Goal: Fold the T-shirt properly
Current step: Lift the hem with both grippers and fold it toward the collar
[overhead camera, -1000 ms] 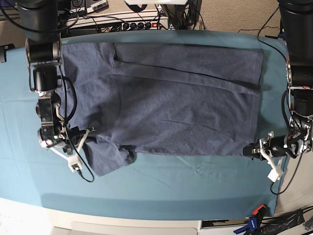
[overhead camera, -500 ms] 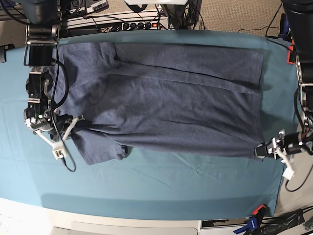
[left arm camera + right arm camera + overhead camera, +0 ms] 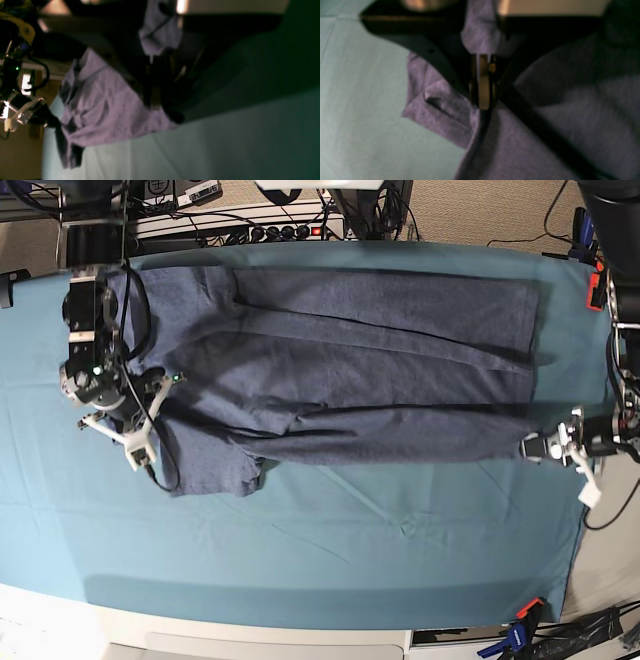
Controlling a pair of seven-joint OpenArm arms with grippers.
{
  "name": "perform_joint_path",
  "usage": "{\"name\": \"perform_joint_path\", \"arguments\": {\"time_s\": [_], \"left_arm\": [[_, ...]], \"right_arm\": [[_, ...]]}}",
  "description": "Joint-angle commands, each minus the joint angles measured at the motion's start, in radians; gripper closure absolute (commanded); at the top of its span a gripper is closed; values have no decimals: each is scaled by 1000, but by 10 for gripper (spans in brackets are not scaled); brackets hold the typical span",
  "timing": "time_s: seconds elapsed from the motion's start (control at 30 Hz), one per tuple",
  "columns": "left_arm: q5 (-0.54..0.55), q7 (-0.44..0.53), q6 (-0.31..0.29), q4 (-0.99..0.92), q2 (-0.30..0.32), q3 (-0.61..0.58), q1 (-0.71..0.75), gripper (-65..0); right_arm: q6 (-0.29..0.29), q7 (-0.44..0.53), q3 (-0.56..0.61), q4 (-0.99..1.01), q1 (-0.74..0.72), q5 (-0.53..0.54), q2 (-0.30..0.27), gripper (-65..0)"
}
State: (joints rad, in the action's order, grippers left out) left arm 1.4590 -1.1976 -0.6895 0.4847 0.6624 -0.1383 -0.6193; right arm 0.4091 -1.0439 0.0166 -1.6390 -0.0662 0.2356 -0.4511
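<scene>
Base view: the T-shirt (image 3: 340,370) lies spread on the teal cloth (image 3: 330,570), its near edge raised — left gripper (image 3: 540,447) and right gripper (image 3: 160,395) each clamped on that edge.

Left wrist view: cloth pinched between closed jaws (blurred).

Right wrist view: likewise. One lengthwise fold appears underway; crosswise folds remain.

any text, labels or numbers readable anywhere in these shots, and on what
None can be read.
T-shirt: only plain blue-grey fabric shows, with no lettering visible in any view.
Equipment behind the table: possible labels or markings, too small and blurred to read.
Both wrist views: blurred and dark, no text visible.
</scene>
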Motion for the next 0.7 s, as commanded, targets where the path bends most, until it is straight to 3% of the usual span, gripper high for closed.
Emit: {"name": "perform_joint_path", "arguments": {"time_s": [0.0, 0.37, 0.67], "left_arm": [[25, 7, -9, 19, 26, 4, -23, 0], [25, 0, -9, 154, 119, 4, 51, 0], [25, -1, -9, 160, 151, 4, 112, 0]], "right_arm": [[-6, 7, -26, -37, -1, 0, -20, 0], [-4, 13, -252, -234, 207, 37, -21, 0], [6, 12, -293, -285, 286, 33, -31, 0]]}}
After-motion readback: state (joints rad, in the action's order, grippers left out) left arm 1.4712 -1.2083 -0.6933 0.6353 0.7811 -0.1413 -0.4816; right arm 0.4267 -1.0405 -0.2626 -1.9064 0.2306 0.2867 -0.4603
